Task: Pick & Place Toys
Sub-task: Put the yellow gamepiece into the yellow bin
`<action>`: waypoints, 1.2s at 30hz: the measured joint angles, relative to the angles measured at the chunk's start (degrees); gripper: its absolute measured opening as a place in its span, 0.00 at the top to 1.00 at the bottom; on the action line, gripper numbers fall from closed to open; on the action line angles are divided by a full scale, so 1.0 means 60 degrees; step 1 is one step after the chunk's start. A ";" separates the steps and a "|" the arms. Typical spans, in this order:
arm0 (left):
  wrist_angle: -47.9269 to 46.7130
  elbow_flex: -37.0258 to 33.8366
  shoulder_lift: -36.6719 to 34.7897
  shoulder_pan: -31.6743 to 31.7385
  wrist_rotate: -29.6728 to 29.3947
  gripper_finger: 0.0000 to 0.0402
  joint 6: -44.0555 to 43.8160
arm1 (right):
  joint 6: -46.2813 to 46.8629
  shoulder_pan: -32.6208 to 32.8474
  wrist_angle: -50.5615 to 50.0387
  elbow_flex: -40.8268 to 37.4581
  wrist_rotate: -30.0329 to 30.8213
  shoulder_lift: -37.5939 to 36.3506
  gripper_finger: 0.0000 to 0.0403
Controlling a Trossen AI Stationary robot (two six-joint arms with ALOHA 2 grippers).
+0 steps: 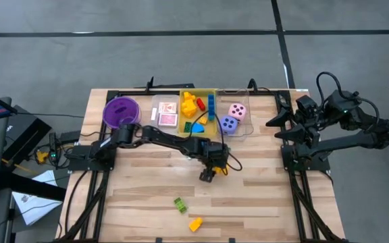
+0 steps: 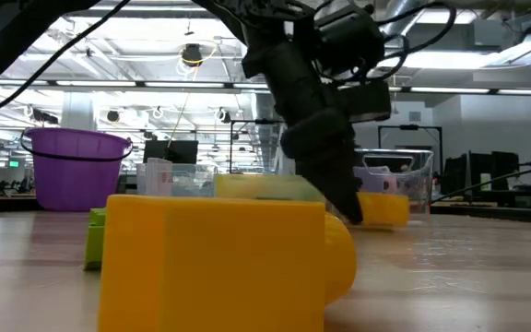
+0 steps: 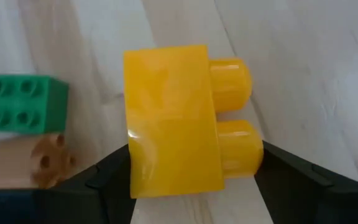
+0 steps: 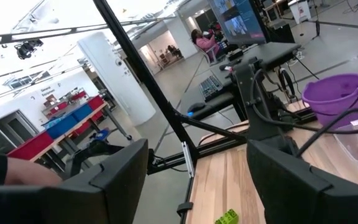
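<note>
My left gripper (image 1: pixel 207 176) reaches out over the middle of the table, slanting down, and is shut on a yellow block (image 3: pixel 173 121) with two studs; the low view shows yellow (image 2: pixel 383 208) beside its finger. In the left wrist view a green four-stud block (image 3: pixel 27 102) and a tan piece (image 3: pixel 51 160) lie on the wood beside it. Another yellow block (image 1: pixel 195 224) and a lime green block (image 1: pixel 180 204) lie near the table's front edge. My right gripper (image 4: pixel 197 180) waits open, raised level at the table's far right (image 1: pixel 282 126). My left gripper pinches the yellow block between its two fingers. One finger (image 3: pixel 107 180) is on the flat face opposite the studs (image 3: pixel 135 165), the other (image 3: pixel 291 180) on the ends of the studs (image 3: pixel 253 155). The fingers slant down from above. The block's studs point sideways. I cannot tell whether it is clear of the table.
Along the far edge stand a purple bowl (image 1: pixel 121 111), a clear bin with cards (image 1: pixel 166 113), a yellow bin of blocks (image 1: pixel 198 111) and a clear bin with pink and purple dice (image 1: pixel 235 118). Bare wood lies to the right of the left gripper.
</note>
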 joint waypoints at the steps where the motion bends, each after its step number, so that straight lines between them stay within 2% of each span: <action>1: 0.0026 0.0003 -0.0045 -0.0003 -0.0077 0.33 -0.0099 | -0.0011 0.0000 -0.0003 0.0000 0.0000 0.0000 0.34; 9: -0.1050 0.0003 -0.0416 -0.0076 -0.0215 0.34 -0.1229 | -0.0262 -0.0004 0.0008 -0.0002 0.0000 0.0007 0.34; 15: -0.1411 -0.0337 -0.1045 -0.0070 -0.0715 0.34 -0.2223 | -0.0390 -0.0011 0.0079 -0.0004 0.0000 0.0000 0.34; 19: -0.1421 -0.1366 -0.2035 0.0002 -0.1270 0.34 -0.2883 | -0.0472 -0.0011 0.0081 -0.0004 0.0000 0.0000 0.34; 25: -0.1325 -0.3632 -0.4080 0.0173 -0.2439 0.34 -0.4193 | -0.0692 -0.0011 0.0079 -0.0004 0.0000 0.0000 0.34; 28: -0.0892 -0.4507 -0.5032 0.0318 -0.3277 0.34 -0.4658 | -0.0746 -0.0011 0.0083 -0.0004 0.0002 0.0000 0.34; 32: 0.0190 -0.5123 -0.5900 0.0670 -0.4359 0.34 -0.4662 | -0.0759 -0.0011 0.0088 -0.0004 0.0009 0.0000 0.34; 36: 0.1441 -0.5177 -0.6101 0.1299 -0.4647 0.34 -0.4451 | -0.0758 -0.0011 0.0108 -0.0004 0.0025 0.0000 0.34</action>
